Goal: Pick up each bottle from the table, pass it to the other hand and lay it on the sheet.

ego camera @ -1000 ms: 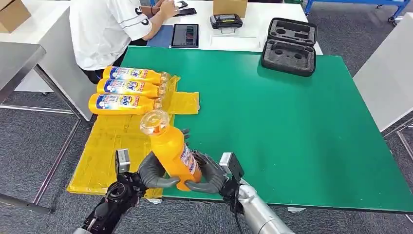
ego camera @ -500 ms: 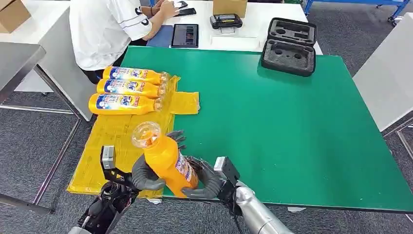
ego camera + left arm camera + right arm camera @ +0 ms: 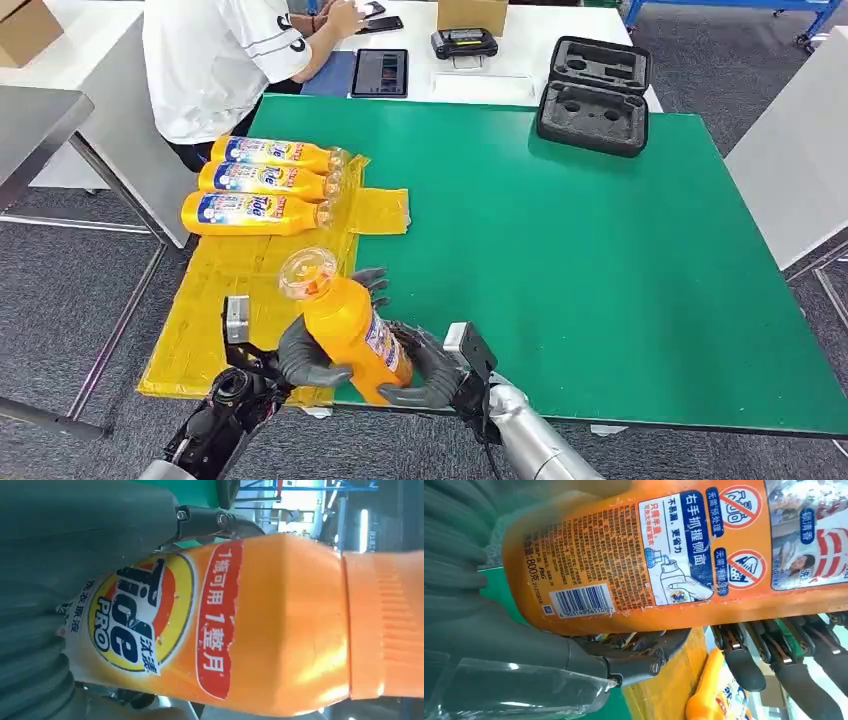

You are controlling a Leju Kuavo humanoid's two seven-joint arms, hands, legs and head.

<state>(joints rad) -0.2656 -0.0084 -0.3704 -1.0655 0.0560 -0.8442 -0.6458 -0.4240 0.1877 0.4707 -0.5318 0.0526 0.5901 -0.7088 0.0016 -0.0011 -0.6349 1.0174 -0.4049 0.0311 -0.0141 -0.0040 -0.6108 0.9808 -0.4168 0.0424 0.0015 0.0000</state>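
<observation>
Gripping one orange plastic detergent bottle with a clear cap (image 3: 345,322) from both sides above the near left corner of the green-topped table (image 3: 600,260): left hand (image 3: 305,357) wrapping grey fingers round the lower body on its left flank, right hand (image 3: 425,365) curling round the base on the right. Tilting cap-end away and leftward, base nearest the robot, hanging clear of the surface at the edge where the crinkled yellow plastic sheet (image 3: 225,300) meets the green.

Showing, in the left wrist view, the bottle's round brand label and red strip, the grey thumb (image 3: 75,525) pressing against the labelled side. Showing, in the right wrist view, the barcode and printed back label, grey fingers (image 3: 524,645) cupping the bottle from beneath, darker fingertips of the other hand (image 3: 744,667) reaching round from the far side.

Counting: four orange bottles in all.
- One held between both hands.
- Three lying on their sides (image 3: 265,184) in a row at the sheet's far end, touching flank to flank, caps toward the table's middle.

Counting otherwise:
- One black foam-lined case (image 3: 595,95), open, at the table's far edge.
- One tablet (image 3: 380,72) and some small black devices (image 3: 464,43) on the white table beyond.
- One person in a white shirt (image 3: 220,60), sitting at that table.
</observation>
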